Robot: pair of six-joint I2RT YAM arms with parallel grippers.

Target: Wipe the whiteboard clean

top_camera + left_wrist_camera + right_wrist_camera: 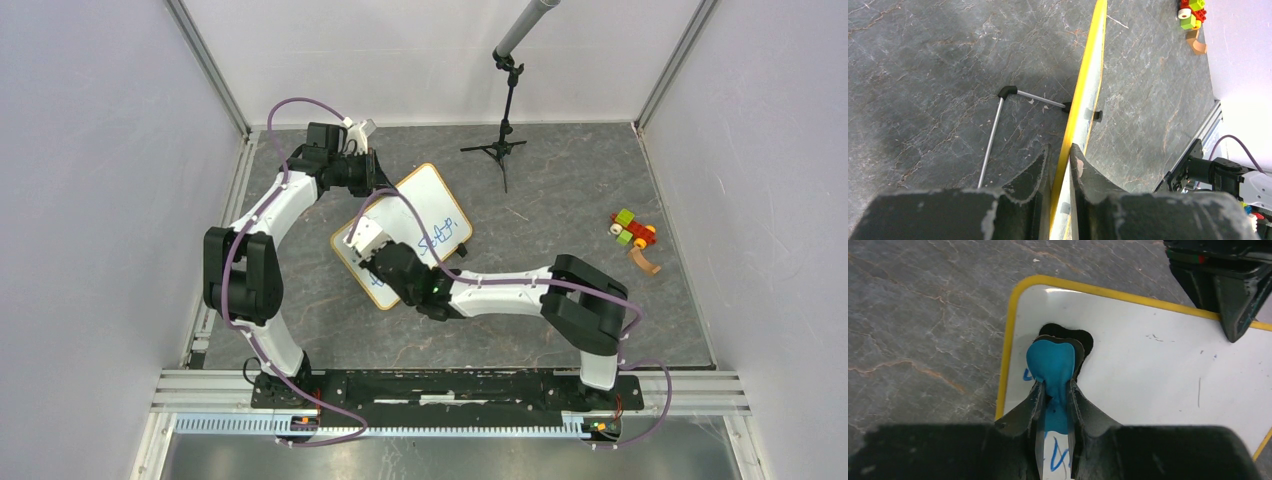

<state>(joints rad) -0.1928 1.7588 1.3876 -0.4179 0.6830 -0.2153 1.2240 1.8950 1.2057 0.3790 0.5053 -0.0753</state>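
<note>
Grey marbled bench (pixel 560 200), white walls around. Whiteboard (pixel 435 190) sits mid-bench, propped tilted, long axis running far-right to near-left. Left claw (pixel 1060 152) is pinched on its yellow frame at the far edge. Right claw (pixel 1054 385) pinches a blue eraser (pixel 1050 357), pad on the board near its left corner. Blue handwriting (pixel 443 240) lies back toward the right wrist; the stroke likely pulls that way. No container seen.

Left arm (pixel 270 215) reaches forward, elbow bent, left fingers (pixel 1040 165) pinched on the board (pixel 1088 75) edge. Right arm (pixel 500 290) stretches leftward, right fingers (pixel 1030 402) clamped on the eraser (pixel 1050 360).
</note>
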